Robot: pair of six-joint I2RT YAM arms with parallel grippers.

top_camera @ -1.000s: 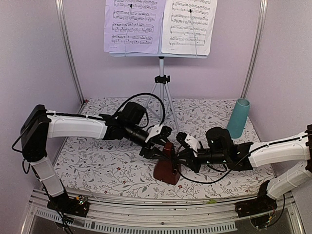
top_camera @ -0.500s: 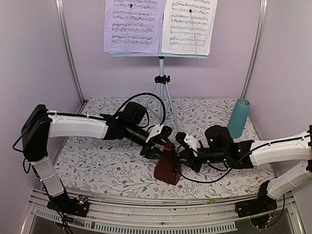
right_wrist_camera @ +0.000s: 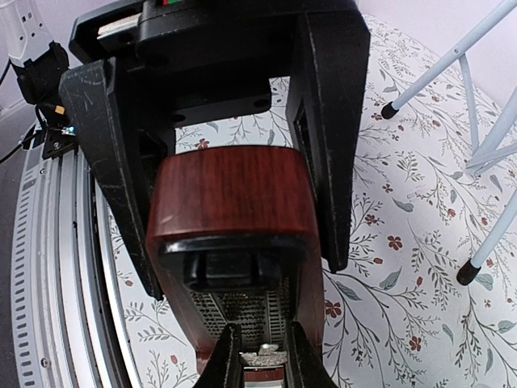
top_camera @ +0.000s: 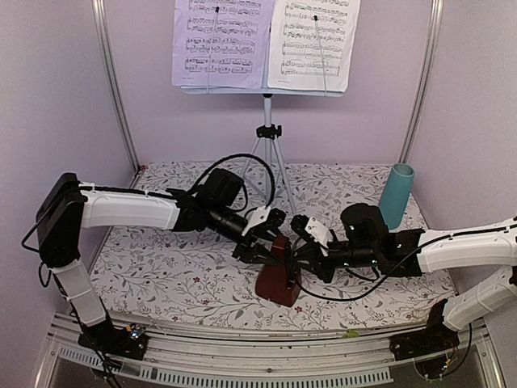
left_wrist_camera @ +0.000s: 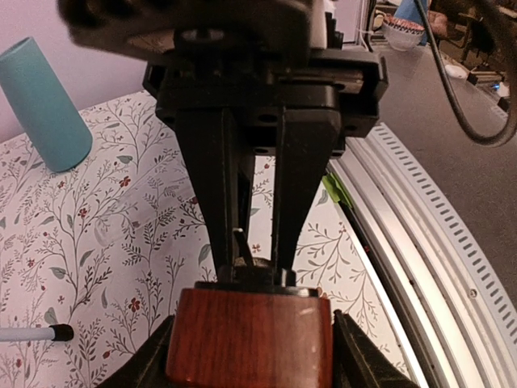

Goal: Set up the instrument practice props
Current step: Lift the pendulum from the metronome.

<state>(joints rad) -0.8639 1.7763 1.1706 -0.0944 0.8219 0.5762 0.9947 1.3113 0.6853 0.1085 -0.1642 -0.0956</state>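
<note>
The dark-red-brown pyramid metronome [top_camera: 276, 281] stands on the flowered mat at the near middle. My left gripper [top_camera: 271, 242] is shut on its top from the left; in the left wrist view its fingers [left_wrist_camera: 349, 347] flank the wooden body [left_wrist_camera: 250, 339]. My right gripper [top_camera: 298, 257] comes from the right and is shut on the silver pendulum weight [right_wrist_camera: 263, 354] at the metronome's open front [right_wrist_camera: 242, 311]. The pale-blue music stand [top_camera: 267, 149] stands at the back on silver tripod legs. Two sheet-music pages [top_camera: 220, 40] rest on it.
A teal cup [top_camera: 395, 196] stands at the back right and also shows in the left wrist view [left_wrist_camera: 44, 105]. The stand's tripod legs [right_wrist_camera: 485, 121] spread onto the mat just behind the grippers. Metal frame posts [top_camera: 113, 89] rise at both sides. A slotted rail [top_camera: 266, 356] runs along the near edge.
My right wrist has risen slightly while its fingers stay at the metronome's front. The left arm and the metronome have not visibly moved.
</note>
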